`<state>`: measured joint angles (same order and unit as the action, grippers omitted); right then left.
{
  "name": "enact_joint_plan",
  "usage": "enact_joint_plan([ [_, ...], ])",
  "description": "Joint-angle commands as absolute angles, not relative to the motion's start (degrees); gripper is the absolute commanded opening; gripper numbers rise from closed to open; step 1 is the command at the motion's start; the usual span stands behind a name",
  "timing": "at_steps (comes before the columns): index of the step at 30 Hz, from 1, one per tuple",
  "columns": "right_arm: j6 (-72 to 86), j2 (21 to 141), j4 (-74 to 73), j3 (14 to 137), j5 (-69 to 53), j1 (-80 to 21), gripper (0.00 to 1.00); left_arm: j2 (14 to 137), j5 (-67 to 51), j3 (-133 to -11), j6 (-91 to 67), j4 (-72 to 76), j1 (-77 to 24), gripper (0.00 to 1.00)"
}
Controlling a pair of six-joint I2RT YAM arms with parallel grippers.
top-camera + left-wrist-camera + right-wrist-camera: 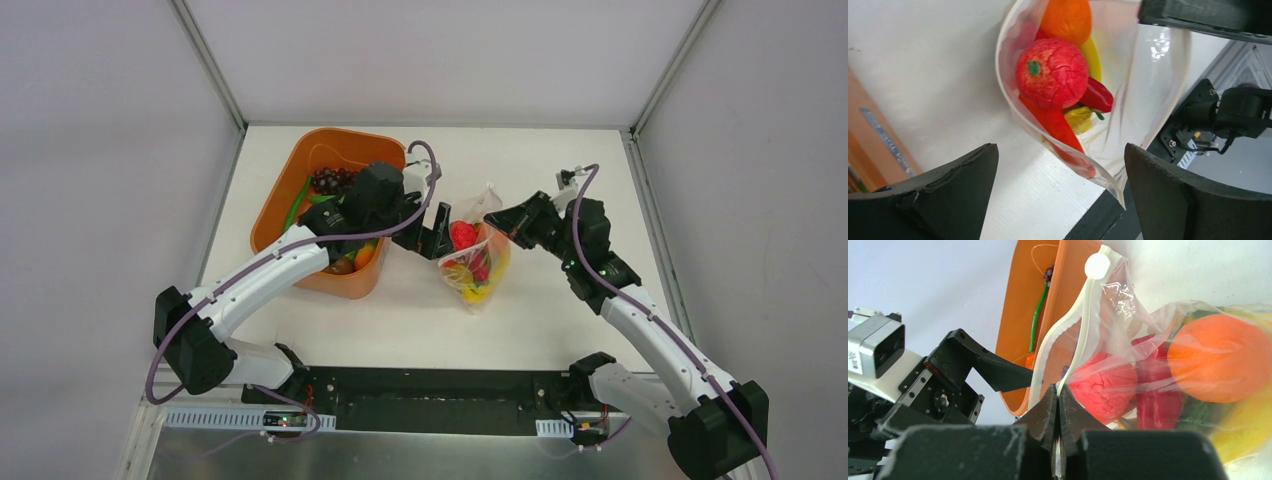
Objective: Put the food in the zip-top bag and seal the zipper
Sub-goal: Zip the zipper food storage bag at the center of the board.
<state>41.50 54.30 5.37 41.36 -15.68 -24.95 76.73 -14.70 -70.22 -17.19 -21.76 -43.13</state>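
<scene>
While right gripper (1057, 396) pinches zip-top bag (1120, 300) | left gripper (1059, 150) spread wide

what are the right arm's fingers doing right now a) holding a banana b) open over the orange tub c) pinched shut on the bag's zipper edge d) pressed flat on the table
C: in the right wrist view the right gripper has its fingers closed together, with no gap, on the zipper strip at the mouth of the zip-top bag.

Robot lab cell: white panels (90, 150), aluminium framing (208, 62).
</scene>
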Motion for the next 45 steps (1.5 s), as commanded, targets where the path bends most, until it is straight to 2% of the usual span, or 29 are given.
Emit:
enact_joint_plan([
  [1, 41.7, 54.8, 9.3, 42.4, -15.9, -24.9, 0.00, 76.2, -19.1, -69.0, -18.2, -15.3, -45.2, 0.98],
  [10, 41.7, 54.9, 8.5, 42.5, -15.1, -24.9, 0.00, 72.8, -19.8, -67.7, -18.0, -12.5, -45.8, 0.98],
  [14, 42.0, 55.1, 8.6, 42.3, -15.0, -24.9, 0.00, 73.0, -25.6, -66.9, -17.2, -10.1, -45.8, 0.99],
  [17, 42.1, 55.4, 8.6, 42.4, -15.1, -24.9, 0.00, 75.3, -28.3, -68.9, -16.1, -13.8, -46.3, 0.99],
  [24, 42.2, 55.6, 8.6, 42.7, -14.9, -24.9, 0.00, 76.3, -22.0, -70.7, -12.7, -21.0, -48.3, 0.98],
  [27, 42.7, 55.9, 8.8, 42.8, -15.3, -24.9, 0.00, 77.2, -18.9, -71.7, -11.8, -22.7, -49.3, 0.94],
  [33, 43.0, 56.0, 9.1, 43.0, -16.1, -24.9, 0.00, 79.3, -16.2, -72.2, -13.1, -20.2, -51.1, 0.77],
  [36, 43.0, 55.9, 9.0, 42.9, -16.2, -24.9, 0.00, 80.0, -15.3, -72.5, -14.1, -18.4, -51.4, 0.64],
  [41, 42.3, 55.1, 8.4, 42.8, -15.7, -24.9, 0.00, 79.5, -11.4, -72.2, -14.0, -18.0, -51.5, 0.35],
  [45, 40.5, 54.6, 8.0, 42.8, -15.2, -24.9, 0.00, 78.7, -9.5, -72.8, -13.5, -18.5, -51.6, 0.08],
])
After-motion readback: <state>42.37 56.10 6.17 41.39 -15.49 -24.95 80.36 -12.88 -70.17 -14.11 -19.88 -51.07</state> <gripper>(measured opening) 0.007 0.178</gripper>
